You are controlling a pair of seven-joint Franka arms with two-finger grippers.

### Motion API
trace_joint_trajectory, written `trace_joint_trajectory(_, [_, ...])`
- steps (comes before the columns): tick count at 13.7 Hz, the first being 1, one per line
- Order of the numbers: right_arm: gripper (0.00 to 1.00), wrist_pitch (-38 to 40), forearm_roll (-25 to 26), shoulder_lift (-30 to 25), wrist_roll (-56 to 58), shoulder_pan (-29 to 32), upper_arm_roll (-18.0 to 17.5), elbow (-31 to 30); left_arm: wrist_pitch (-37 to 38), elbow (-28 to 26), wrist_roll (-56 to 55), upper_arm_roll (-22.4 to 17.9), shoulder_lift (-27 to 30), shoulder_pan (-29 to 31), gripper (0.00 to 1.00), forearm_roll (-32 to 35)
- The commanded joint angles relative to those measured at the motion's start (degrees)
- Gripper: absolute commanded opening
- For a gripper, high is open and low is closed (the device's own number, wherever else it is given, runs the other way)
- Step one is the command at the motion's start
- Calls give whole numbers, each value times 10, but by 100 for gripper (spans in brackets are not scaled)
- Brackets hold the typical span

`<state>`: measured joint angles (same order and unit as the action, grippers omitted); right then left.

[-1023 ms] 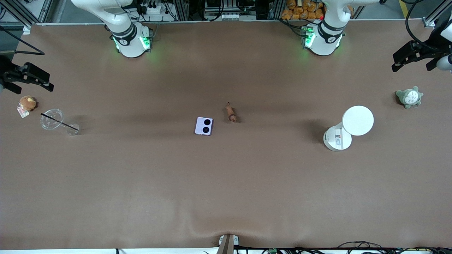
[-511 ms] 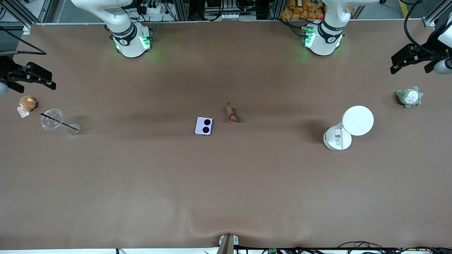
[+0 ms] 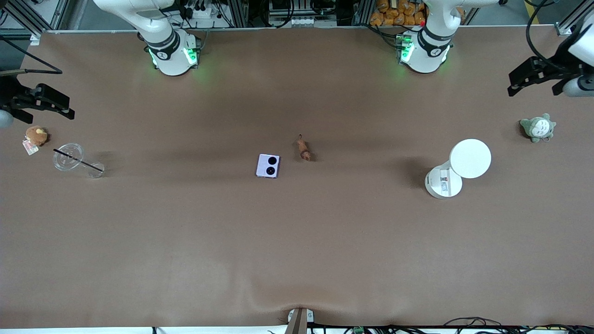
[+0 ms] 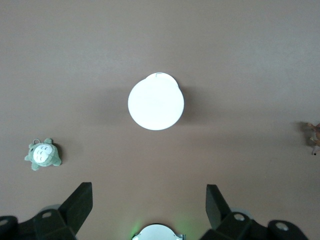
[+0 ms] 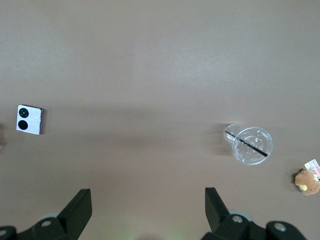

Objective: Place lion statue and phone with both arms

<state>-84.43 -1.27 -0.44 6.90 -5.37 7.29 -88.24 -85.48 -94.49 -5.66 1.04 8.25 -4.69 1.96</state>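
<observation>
The lilac phone (image 3: 268,166) lies flat at mid-table, its two black camera circles facing up. The small reddish-brown lion statue (image 3: 304,148) lies beside it, toward the left arm's end and slightly farther from the front camera. My left gripper (image 3: 533,89) hangs open and empty in the air over the left arm's end of the table, above the grey plush. My right gripper (image 3: 45,114) hangs open and empty over the right arm's end. The right wrist view shows the phone (image 5: 30,119) and its open gripper (image 5: 148,205). The left wrist view shows the lion (image 4: 315,134) at its edge and its open gripper (image 4: 149,200).
A white round lamp-like device (image 3: 459,167) stands toward the left arm's end, with a grey-white plush (image 3: 538,127) beside it. A clear plastic cup with a black straw (image 3: 74,158) and an orange-brown plush with a tag (image 3: 35,136) lie at the right arm's end.
Both grippers have stayed nearly in place over their ends of the table, still open. The phone and the lion statue have not moved.
</observation>
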Motion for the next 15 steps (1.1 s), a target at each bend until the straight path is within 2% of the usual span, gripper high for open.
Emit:
trace_joint_trajectory(1, [100, 3, 7, 10, 0, 1, 1, 1, 12, 18, -47, 39, -25, -3, 100, -13])
trace_joint_trajectory(6, [100, 0, 3, 13, 0, 3, 1, 1, -30, 12, -116, 82, -70, -6, 100, -58])
trace_joint_trajectory(10, [100, 0, 3, 13, -2, 4, 1, 1, -97, 6, -234, 163, -129, -5, 100, -57])
trace_joint_trajectory(12, [100, 0, 3, 14, -2, 5, 1, 1, -151, -14, -283, 194, -147, -8, 100, -56])
trace_joint_trajectory(15, [100, -2, 1, 22, -2, 6, 1, 3, -219, -19, -407, 210, -198, -57, 100, -50])
